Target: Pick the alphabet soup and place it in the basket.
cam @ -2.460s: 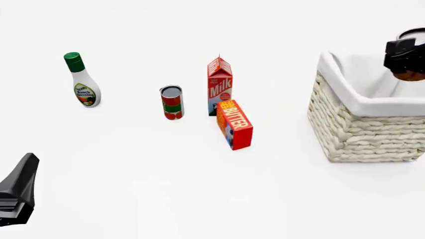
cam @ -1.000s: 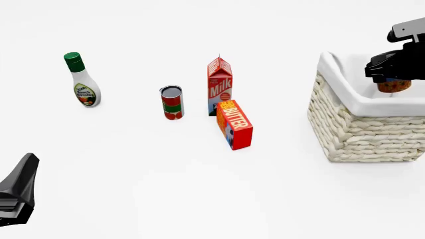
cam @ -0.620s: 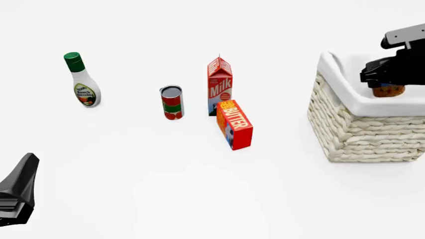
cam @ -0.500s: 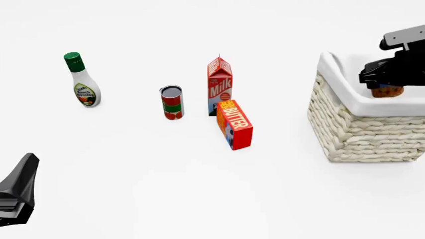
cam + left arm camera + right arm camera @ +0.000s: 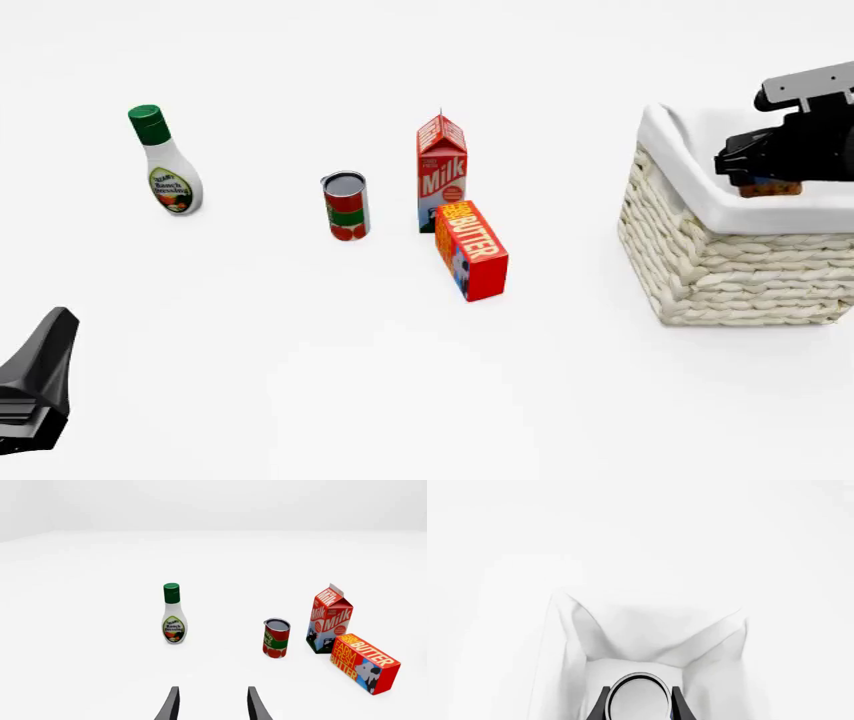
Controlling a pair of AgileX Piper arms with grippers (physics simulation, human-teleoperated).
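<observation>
Plain white tabletop (image 5: 400,400) everywhere, no visible edges, just a pale wall showing way back in the left wrist view.

Going left to right in the front view: the left gripper (image 5: 34,390) sits low at the near-left corner, well apart from everything. In its own wrist view the two fingers (image 5: 172,707) stand apart with nothing between them.

Next up is a ranch dressing bottle (image 5: 167,163) with a green cap, upright, off by itself at the far left. Then a red-and-green labelled can (image 5: 346,205), upright, open-looking silver top. Just beside that is a milk carton (image 5: 442,172), standing, and right in front of it a butter box (image 5: 471,250), angled, close enough that I can't tell if the two touch.

Far right is the basket (image 5: 727,270), big woven wicker with a white cloth liner (image 5: 681,165) folded over the rim. The right gripper (image 5: 763,172) is down inside the basket opening, clamped on the alphabet soup (image 5: 767,188). From the front only the orange-ish bottom of the can peeks out under the black fingers, just above the liner's near edge. The right wrist view looks straight down on the can's silver top (image 5: 639,700), pinched between both fingers (image 5: 602,705), with the liner's folds all around. Can't tell if the can is touching the basket floor.
</observation>
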